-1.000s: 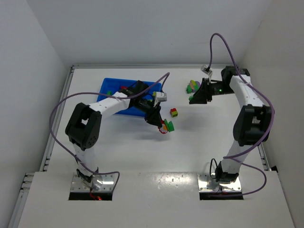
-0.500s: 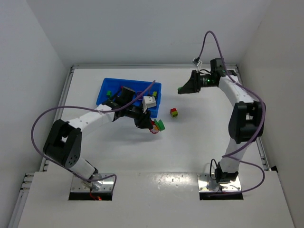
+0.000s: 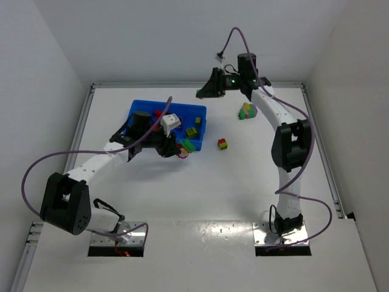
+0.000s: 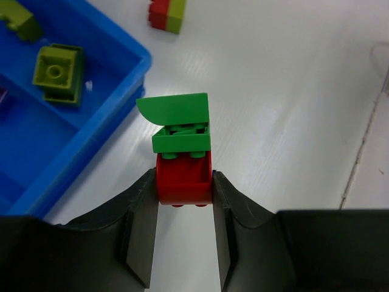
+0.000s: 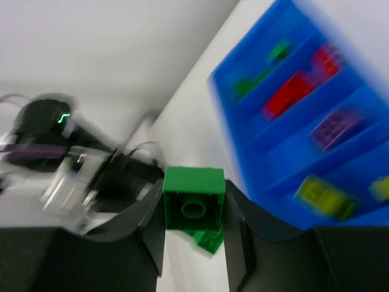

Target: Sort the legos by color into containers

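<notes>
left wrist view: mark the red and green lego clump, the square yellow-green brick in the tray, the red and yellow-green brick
red and green plastic lego clump (image 4: 176,109), left wrist view, green top piece
square yellow-green brick (image 4: 55,72), left wrist view, top stud
red and yellow-green brick (image 4: 159,13), left wrist view, red half

White tabletop (image 3: 231,188) within plain white walls (image 3: 170,42), soft even light, perhaps a metal rail (image 3: 72,155) along its left edge.

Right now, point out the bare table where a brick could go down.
Free: the wide near stretch between the blue tray and the arm bases; also the far-left corner beside the tray. Crowded: the tray's right end, where the left end effector holds a clump, the loose brick and the pile.
</notes>
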Robot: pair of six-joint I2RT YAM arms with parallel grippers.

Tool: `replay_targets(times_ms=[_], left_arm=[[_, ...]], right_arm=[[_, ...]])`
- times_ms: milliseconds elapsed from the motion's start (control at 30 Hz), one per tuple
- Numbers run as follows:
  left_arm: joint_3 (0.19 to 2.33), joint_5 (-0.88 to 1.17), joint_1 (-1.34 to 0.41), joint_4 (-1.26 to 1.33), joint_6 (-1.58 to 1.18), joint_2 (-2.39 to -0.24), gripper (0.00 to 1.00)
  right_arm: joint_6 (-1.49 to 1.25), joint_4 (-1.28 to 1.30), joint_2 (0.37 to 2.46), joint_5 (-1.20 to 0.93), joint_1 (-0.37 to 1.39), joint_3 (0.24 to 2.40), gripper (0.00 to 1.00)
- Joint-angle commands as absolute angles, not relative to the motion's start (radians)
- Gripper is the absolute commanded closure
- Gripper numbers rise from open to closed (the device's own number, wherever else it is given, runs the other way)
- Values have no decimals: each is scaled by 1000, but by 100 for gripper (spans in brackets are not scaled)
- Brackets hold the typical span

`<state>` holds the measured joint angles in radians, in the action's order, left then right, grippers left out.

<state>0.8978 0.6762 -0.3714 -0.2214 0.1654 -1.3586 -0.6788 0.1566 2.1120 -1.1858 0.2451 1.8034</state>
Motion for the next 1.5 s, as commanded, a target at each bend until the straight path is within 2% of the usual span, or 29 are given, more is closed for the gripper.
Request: replay_targets(times_ms=[0,100,167,333,433,733,933,1167,1300,1367,1467], left_arm=[[881,664,-321,-176,98,-1302,100],[870,664,-295,-176,87,-1279,100],[848,655,-266,-189,78,-1269,100],[810,666,-233,-222,78,-1230,100],[799,666,-215,-261,90,-1200,100],[781,675,-120,-357,152,-1128,100],[770,675,-66,-376,152,-1098,100],[761,675,-23,-428,161,-1066,100],[782,675,-3,-449,170,-1066,100],[793,675,-3,-449,179,-1066,100],[802,675,-3,-459,179,-1066,100]], right_arm=[[-248,520,2146,-727,328,2061,100],[-111,541,2201,-512,412,2183,100],[-110,503,2247,-469,455,2209,100],[-285,254,2364,-665,491,2275,100],[-383,114,2436,-712,524,2306,100],[-587,-286,2643,-712,592,2408,100],[-591,-370,2710,-623,647,2439,100],[-597,-428,2720,-552,667,2364,100],[-597,-437,2729,-522,687,2332,89],[-583,-427,2729,-499,687,2323,80],[-560,-426,2738,-489,698,2313,73]])
